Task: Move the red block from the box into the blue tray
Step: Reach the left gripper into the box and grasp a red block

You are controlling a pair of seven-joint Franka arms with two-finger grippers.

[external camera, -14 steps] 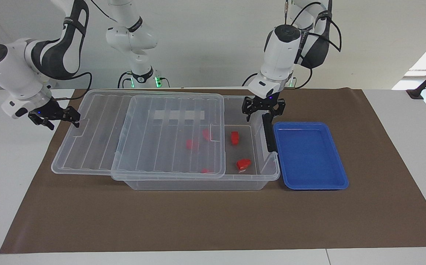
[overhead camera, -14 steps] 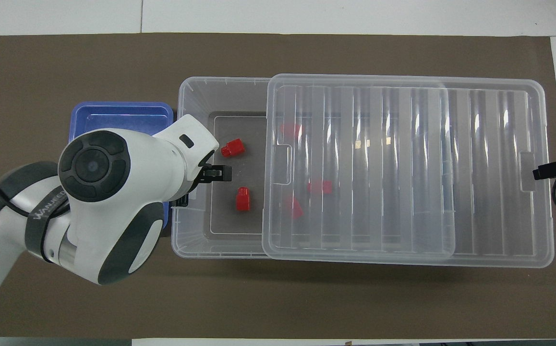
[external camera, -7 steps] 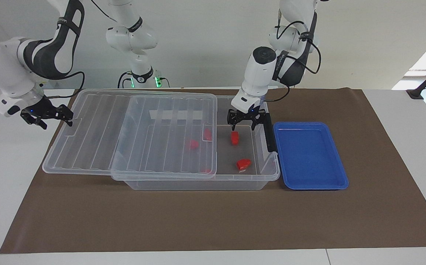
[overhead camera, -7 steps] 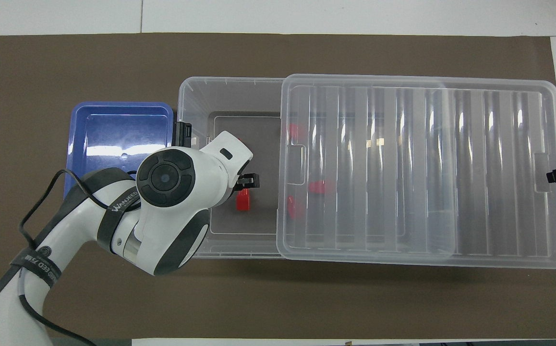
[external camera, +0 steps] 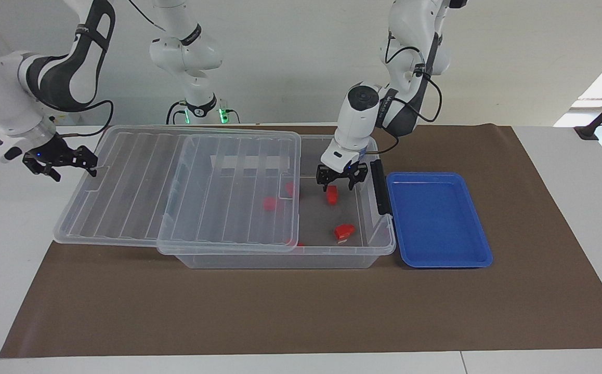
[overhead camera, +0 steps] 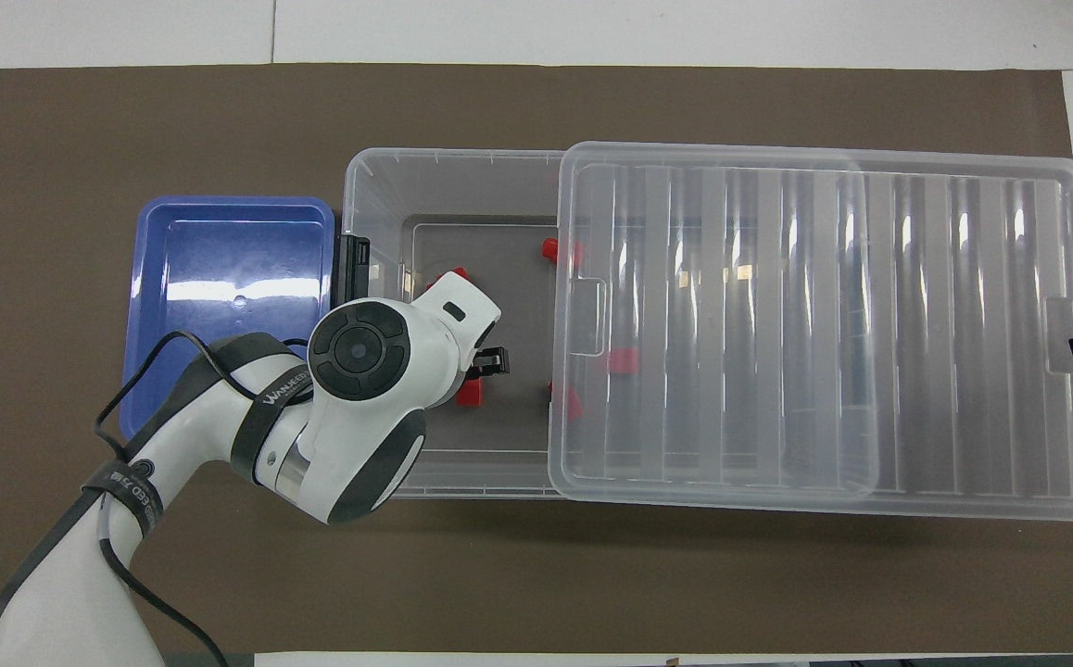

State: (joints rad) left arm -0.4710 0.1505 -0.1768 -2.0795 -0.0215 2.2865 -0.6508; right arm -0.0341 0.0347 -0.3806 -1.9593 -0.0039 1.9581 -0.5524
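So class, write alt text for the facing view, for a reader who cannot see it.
The left claw, open, is down inside the box, just over the red block. The right claw is open at the end of the slid-aside lid. The blue tray sits beside the box.

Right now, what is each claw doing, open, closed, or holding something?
Left gripper: open, over the red block in the box.
Right gripper: open, at the end of the lid.

Lid (external camera: 176, 189) over box (external camera: 353, 249) — tray-side end uncovered

White arms (external camera: 355, 111), black cables, joints.
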